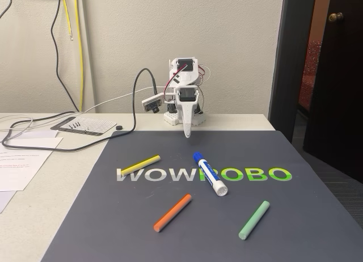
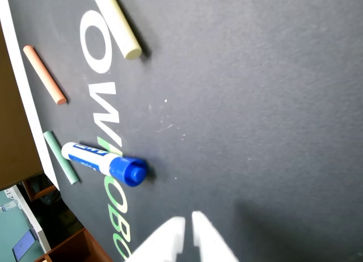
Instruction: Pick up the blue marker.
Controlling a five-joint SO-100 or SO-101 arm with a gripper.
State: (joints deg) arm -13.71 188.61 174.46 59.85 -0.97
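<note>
Hanging tip-down over the dark mat [image 1: 295,216], the hand [image 1: 187,134] holds nothing, its white fingers [image 2: 170,239] nearly together with a thin gap. The blue marker [image 1: 209,173] lies just ahead of it, cap nearest. I'd spread the fingers first, then straddle the smooth, round barrel crosswise, since it could roll; the slim yellow stick [image 1: 140,165] sits off to one side.

A dark mat [image 1: 170,239] printed "WOWROBO" covers a pale table [image 1: 34,216] against a plain off-white wall [image 1: 227,46], where black and yellow cables [image 1: 79,58] hang. At right, a dark door [image 1: 334,75] with a brass knob [image 1: 336,16] stands ajar.
</note>
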